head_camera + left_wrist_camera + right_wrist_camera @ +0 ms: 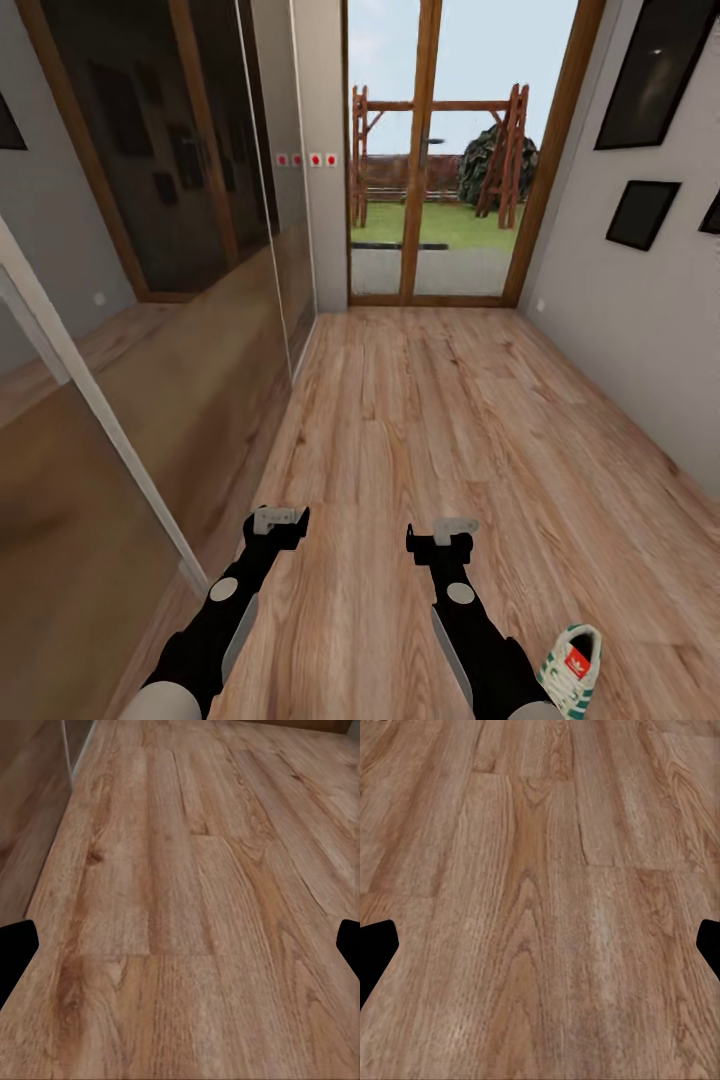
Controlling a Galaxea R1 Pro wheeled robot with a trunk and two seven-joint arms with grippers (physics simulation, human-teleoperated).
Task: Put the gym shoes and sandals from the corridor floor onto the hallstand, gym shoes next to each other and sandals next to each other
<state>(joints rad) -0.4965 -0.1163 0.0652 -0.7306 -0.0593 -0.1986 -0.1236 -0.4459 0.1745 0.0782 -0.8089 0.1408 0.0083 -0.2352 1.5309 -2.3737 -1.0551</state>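
Note:
One gym shoe, cream-white with green stripes and a red tongue label, lies on the corridor floor at the lower right of the head view, just right of my right forearm. My left gripper and right gripper are held out low over the wood planks, both open with nothing between their fingers. In each wrist view the dark fingertips stand wide apart at the frame edges over bare planks. The sandals and the hallstand are out of view.
A mirrored sliding wardrobe runs along the left wall. A wood-framed glass door closes the far end of the corridor. The grey right wall carries black picture frames. Open floor stretches ahead.

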